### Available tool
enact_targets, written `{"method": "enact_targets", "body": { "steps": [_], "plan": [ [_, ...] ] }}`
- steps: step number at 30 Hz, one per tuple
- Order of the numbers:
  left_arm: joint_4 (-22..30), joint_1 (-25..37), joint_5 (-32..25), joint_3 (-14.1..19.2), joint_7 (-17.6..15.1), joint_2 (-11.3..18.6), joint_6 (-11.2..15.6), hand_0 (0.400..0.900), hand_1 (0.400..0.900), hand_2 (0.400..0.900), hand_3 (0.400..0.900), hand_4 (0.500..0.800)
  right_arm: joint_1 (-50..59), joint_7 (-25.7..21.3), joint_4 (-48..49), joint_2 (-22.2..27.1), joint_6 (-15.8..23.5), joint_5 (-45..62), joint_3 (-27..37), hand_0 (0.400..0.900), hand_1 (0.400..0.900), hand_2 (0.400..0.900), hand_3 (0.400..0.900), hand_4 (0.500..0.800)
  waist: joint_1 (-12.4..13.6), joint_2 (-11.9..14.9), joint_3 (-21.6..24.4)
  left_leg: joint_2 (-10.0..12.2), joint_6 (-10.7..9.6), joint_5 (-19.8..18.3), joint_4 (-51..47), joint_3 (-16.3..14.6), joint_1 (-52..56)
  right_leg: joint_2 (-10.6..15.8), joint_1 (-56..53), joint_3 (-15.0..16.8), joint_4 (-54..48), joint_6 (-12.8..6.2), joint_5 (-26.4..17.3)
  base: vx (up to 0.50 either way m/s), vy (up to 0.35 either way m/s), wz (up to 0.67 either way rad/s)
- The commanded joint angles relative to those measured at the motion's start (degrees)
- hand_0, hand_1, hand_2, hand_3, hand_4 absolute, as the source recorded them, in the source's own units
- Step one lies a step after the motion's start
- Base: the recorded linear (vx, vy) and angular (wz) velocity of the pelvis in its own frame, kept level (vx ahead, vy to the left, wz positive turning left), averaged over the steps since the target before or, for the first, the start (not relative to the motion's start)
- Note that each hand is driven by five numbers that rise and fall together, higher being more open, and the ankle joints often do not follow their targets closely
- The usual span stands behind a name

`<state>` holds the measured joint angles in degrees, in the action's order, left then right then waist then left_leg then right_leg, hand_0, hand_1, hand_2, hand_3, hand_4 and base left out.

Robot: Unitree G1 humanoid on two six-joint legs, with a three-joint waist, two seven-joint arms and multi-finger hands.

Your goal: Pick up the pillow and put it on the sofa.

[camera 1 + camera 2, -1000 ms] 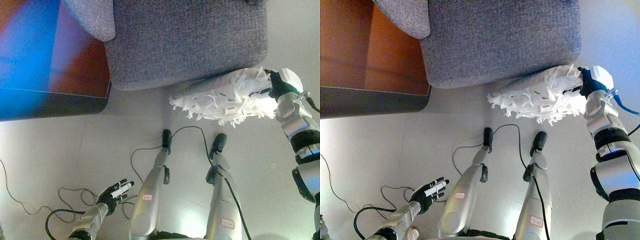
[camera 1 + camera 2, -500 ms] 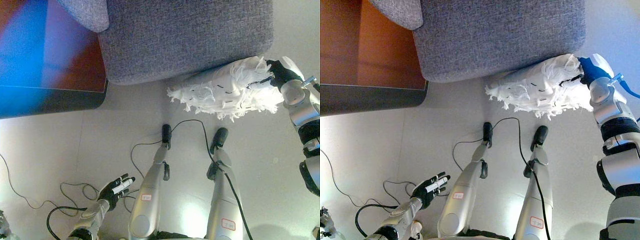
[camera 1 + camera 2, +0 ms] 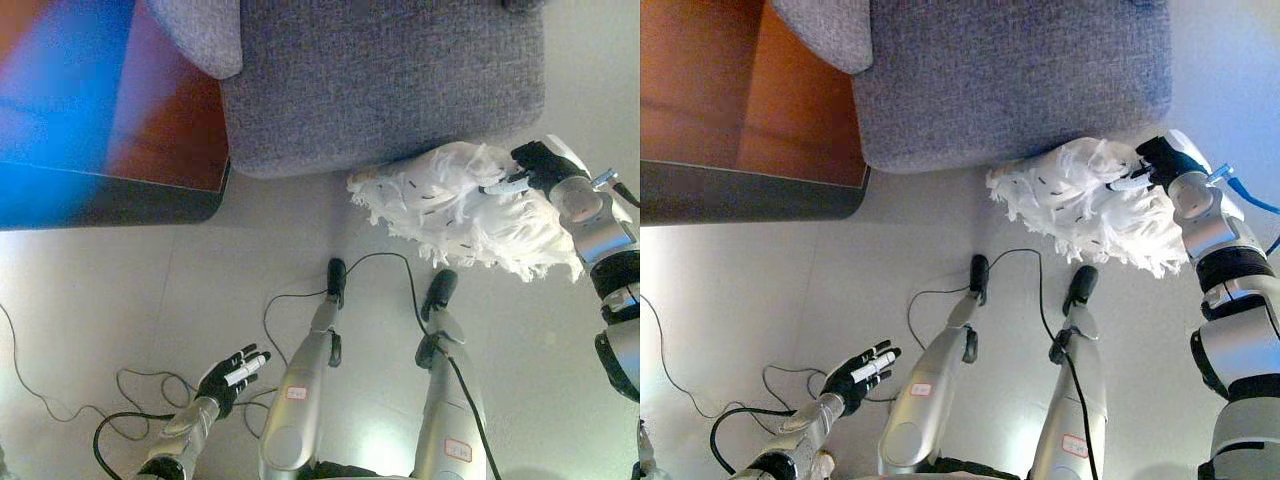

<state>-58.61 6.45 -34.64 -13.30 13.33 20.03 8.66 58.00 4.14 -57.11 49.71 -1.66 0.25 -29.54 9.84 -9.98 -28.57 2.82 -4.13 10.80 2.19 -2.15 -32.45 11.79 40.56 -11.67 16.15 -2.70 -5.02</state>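
**Pillow held at the sofa's front edge**

A pale floor [image 3: 120,300] is seen below, with a grey sofa [image 3: 380,80] at the top and a dark-rimmed wooden table [image 3: 730,120] at upper left. The right arm is stretched forward; the right hand [image 3: 538,167] is curled into the white fringed pillow [image 3: 450,205], which is resting on the floor against the sofa's front. The left hand [image 3: 232,372] hangs low, fingers loosely spread, holding nothing
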Motion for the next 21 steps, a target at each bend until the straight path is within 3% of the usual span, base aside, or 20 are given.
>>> {"method": "enact_targets", "body": {
  "steps": [1,9,18,21],
  "plan": [
    [-0.6,-6.3,-0.2,-1.5,-1.5,3.3,-0.5,0.9,0.9,0.9,0.9,0.8,4.9,-1.3,10.4,4.3,8.9,1.6,0.1,0.4,0.4,0.4,0.4,0.5,-0.5,0.0,-1.2,-2.0,-0.6,-3.9,0.8,-0.3,2.7,-3.0,-7.8,-5.0,1.2,-1.07,8.9,0.03,0.004,-0.04],
    [-0.8,-6.9,1.1,1.2,-1.8,4.9,-2.2,0.9,0.9,0.9,0.9,0.8,2.3,1.5,17.3,6.6,11.0,-1.2,-0.6,0.4,0.4,0.4,0.4,0.5,-0.6,3.1,-1.2,-1.4,-0.6,-2.9,-2.6,-0.7,11.8,-3.4,-18.7,-7.1,-5.4,-1.52,5.5,0.02,0.009,-0.02],
    [-3.1,-9.2,5.6,4.1,-1.1,6.1,-4.4,0.9,0.9,0.9,0.9,0.8,1.8,8.7,25.3,9.1,10.1,-1.0,-0.2,0.4,0.4,0.4,0.4,0.5,0.3,7.7,5.6,-0.4,-0.9,-4.2,-6.7,-1.1,20.8,-4.0,-30.8,-8.5,-13.8,-3.07,3.5,0.14,0.004,0.09],
    [-4.7,-10.0,7.1,5.0,-0.4,6.3,-4.0,0.9,0.9,0.9,0.9,0.8,3.6,12.0,25.5,9.8,9.6,1.4,-0.7,0.4,0.4,0.4,0.4,0.5,1.0,9.4,7.8,-0.2,-1.0,-4.7,-7.2,-1.1,22.5,-4.3,-33.6,-9.0,-15.9,-3.42,2.8,0.13,0.001,0.1]
  ]
}}
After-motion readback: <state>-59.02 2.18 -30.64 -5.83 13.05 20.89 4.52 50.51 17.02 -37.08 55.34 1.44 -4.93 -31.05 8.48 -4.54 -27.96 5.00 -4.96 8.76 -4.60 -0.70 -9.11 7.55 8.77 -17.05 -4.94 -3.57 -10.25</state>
